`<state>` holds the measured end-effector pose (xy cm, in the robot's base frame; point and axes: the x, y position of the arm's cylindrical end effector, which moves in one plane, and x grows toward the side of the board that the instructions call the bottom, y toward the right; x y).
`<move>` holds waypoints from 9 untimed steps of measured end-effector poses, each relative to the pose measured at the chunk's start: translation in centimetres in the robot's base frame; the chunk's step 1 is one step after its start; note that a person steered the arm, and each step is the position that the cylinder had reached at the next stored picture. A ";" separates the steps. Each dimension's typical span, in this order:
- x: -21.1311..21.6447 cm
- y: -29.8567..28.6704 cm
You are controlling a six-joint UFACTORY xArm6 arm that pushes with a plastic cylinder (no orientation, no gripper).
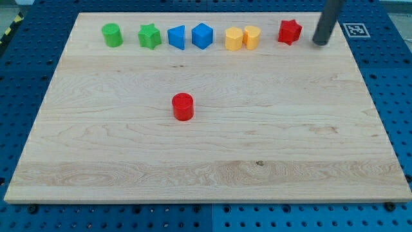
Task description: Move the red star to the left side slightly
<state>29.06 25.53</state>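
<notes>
Red star-shaped plastic block (290,31) sits near the view's top edge of your pale wooden board (206,154), last in a row that runs along that edge. To its view-left there's a small gap, then the yellow heart-shaped block (252,37) touching the yellow hexagon-like block (234,38), so room for a leftward slide is short before contact. Further left in the row: blue cube block (202,35), blue triangular block (176,37), green star block (149,36), green cylinder block (112,35). Red cylinder block (183,106) stands alone mid-board, well apart from the row. The bare wood below the row is wide. The board's top edge is close behind the star.

My tip (320,42) is the lower end of the dark rod (328,20), which comes in from the view's top and leans slightly. The tip is down at the board, just beside the red star on its view-right, with a narrow gap, not touching. The rod has no jaws, so it grips nothing. Blue perforated table (393,77) surrounds the board, and a black-and-white marker tag (353,29) lies off the board's top right corner.
</notes>
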 end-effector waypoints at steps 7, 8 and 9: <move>-5.1 -8.2; -5.1 -8.3; -5.1 -9.6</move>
<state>23.99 15.96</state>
